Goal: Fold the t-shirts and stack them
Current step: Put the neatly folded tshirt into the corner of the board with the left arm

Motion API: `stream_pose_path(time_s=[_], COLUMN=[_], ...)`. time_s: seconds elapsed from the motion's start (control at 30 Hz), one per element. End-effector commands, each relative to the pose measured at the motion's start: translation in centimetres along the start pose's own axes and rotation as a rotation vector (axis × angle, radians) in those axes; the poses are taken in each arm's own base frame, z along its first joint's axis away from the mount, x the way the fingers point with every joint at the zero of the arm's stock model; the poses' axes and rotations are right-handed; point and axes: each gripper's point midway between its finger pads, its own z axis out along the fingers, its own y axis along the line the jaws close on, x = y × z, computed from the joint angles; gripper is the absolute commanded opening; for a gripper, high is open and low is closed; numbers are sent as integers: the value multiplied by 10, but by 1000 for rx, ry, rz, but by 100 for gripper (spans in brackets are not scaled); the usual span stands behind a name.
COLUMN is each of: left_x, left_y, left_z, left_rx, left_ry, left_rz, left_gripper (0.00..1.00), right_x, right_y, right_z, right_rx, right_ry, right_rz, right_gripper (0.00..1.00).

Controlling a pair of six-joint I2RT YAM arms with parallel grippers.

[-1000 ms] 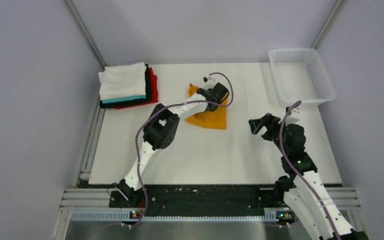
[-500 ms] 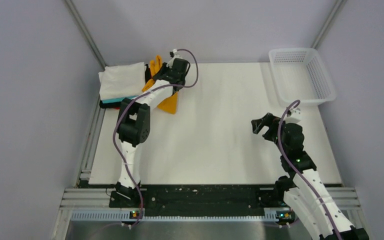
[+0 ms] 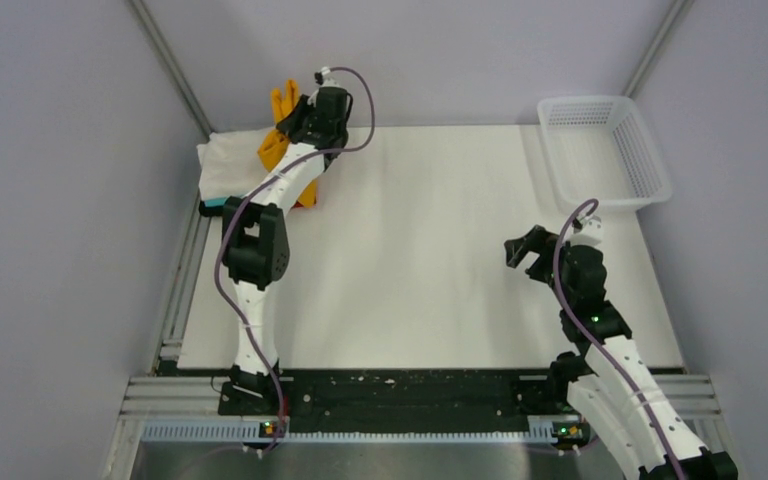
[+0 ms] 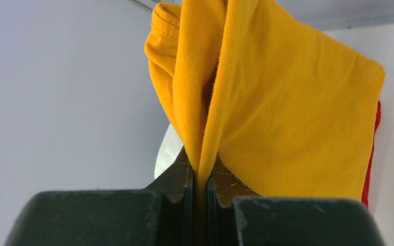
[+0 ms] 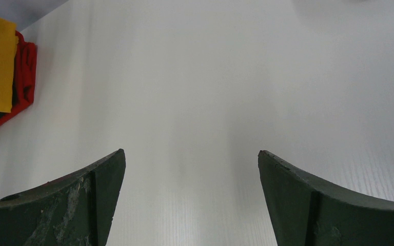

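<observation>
Worktop (image 3: 440, 270): wide white sheet, both arms bolted at its near edge. Mesh basket (image 3: 605, 150) sits at the far right corner.

Stack of folded t-shirts (image 3: 225, 165) is at the far left corner, white on top, teal one (image 3: 216, 201) showing beneath. The right wrist view shows the red one (image 5: 26, 61) low in the pile.

Orange-yellow shirt (image 3: 272, 148) is folded and hangs in the air above the stack. It is pinched along a fold by the left hand (image 4: 200, 177), which is clamped tight on the cloth.

Right hand (image 3: 525, 250) gapes wide, holds nothing, well apart from the shirts.

Judgement: folding looks finished. What remains is laying this last shirt flat on the stack and letting go.
</observation>
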Motion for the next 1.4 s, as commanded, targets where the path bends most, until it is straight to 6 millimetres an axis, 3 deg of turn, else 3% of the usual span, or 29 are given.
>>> stream_pose_path(time_s=[0.0,0.4,0.63,0.97,1.17,1.37], left_x=[-53,-68,-68,-29,-7,10], left_y=[80,115,122,82,92,93], left_z=[-22,-25,-22,4,28,31], left_rx=[-88,-96,-90,-62,-148,-212], left_ry=[-103,-132,-136,-76,-37,-61], left_rz=[-174,-283,-309,-290,-314,-391], left_gripper=[0,0,0,0,0,0], right_x=[-10,-7,-6,-2,1,4], right_y=[-2,-6,-7,-9,-10,-12], right_z=[1,5,7,11,12,14], right_rx=[20,41,48,59,66,73], right_ry=[-32,-15,-11,6,20,35], right_rz=[-12,-14,-15,-15,-15,-12], right_gripper=[98,98,98,98,98,97])
